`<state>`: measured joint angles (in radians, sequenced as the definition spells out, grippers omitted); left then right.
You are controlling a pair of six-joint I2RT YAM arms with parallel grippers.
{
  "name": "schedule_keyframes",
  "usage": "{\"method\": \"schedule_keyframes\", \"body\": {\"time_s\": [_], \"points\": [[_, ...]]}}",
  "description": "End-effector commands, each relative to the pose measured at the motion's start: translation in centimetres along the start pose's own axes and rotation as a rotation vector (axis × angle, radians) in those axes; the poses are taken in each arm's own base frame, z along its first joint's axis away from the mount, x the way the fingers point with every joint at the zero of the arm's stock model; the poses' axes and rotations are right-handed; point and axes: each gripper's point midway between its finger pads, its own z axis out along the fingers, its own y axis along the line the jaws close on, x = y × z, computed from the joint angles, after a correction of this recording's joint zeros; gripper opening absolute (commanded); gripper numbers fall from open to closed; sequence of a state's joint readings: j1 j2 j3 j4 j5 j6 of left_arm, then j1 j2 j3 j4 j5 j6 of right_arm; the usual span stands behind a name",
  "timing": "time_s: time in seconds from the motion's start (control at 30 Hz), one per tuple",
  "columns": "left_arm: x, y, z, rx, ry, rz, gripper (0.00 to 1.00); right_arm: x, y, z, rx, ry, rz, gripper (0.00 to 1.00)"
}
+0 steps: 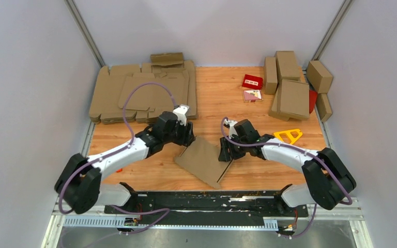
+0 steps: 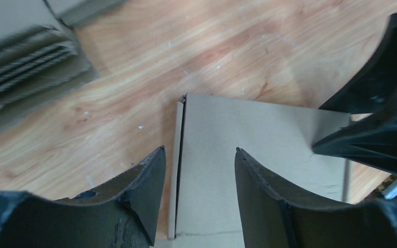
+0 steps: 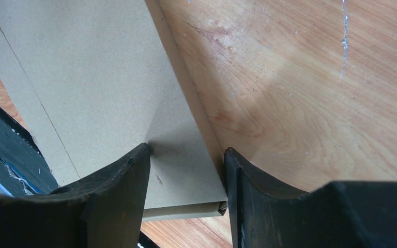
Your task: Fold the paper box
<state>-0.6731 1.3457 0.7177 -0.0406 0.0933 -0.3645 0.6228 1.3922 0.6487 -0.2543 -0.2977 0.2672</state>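
Stability seems our aim: right tool (image 3: 186, 151) pinches the paper box (image 1: 201, 160) corner, left tool (image 2: 199, 151) hangs spread over its opposite edge.

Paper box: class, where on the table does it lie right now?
In the top view the paper box lies on the table at its near centre, between the left gripper and the right gripper.

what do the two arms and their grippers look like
Both the left arm and right arm have white links with black joints; a lilac cable runs along each. The left gripper and right gripper carry broad, curved matte-black fingers.
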Motion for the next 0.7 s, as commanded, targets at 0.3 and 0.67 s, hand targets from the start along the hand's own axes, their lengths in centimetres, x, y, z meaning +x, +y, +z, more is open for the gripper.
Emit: {"method": "schedule_keyframes", "body": {"time_s": [0.3,0.67], "points": [[1.3,0.4,-10.2,-0.065,-0.061,-0.129,0.26,0.5,-0.4,0.3,0.016,0.005,-0.033,0.53],[8.3,-0.8,-10.4,0.03,0.041,-0.337,0.0,-1.5,-0.3,-1.1,0.049,-0.062,-0.057,0.76]]}}
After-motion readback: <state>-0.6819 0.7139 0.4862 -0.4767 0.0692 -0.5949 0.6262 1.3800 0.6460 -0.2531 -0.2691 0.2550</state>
